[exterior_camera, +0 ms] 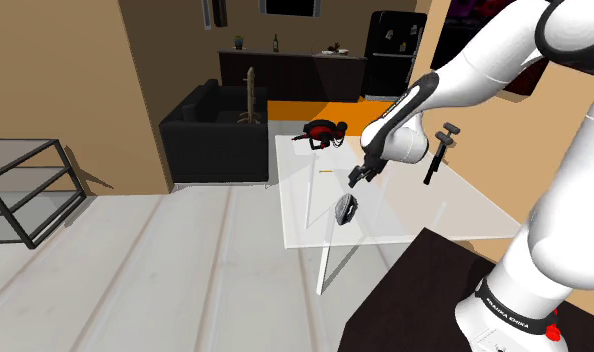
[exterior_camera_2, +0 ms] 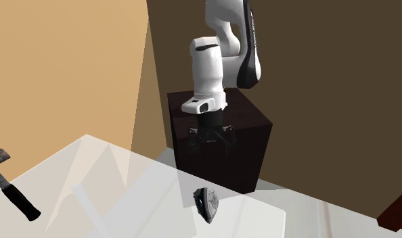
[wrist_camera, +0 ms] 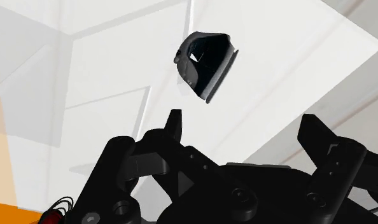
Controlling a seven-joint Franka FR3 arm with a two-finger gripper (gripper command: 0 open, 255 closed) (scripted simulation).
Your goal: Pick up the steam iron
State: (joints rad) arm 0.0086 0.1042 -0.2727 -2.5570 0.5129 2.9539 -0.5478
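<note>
The dark steam iron [wrist_camera: 205, 63] sits on the pale, glassy table [exterior_camera: 425, 215], below and a little ahead of the black gripper [wrist_camera: 245, 127], whose fingers stand apart with nothing between them. The iron is untouched, beyond the fingertips and off the gripper's centre line, closer to one finger than the other. Its long axis appears to run slantwise to the line between the fingers, so the coming move likely calls for a forward reach, a descent and some wrist turn. A hammer [exterior_camera_2: 10, 186] lies on the table well apart from the gripper, and the dark stand [exterior_camera_2: 250, 135] rises behind it.
</note>
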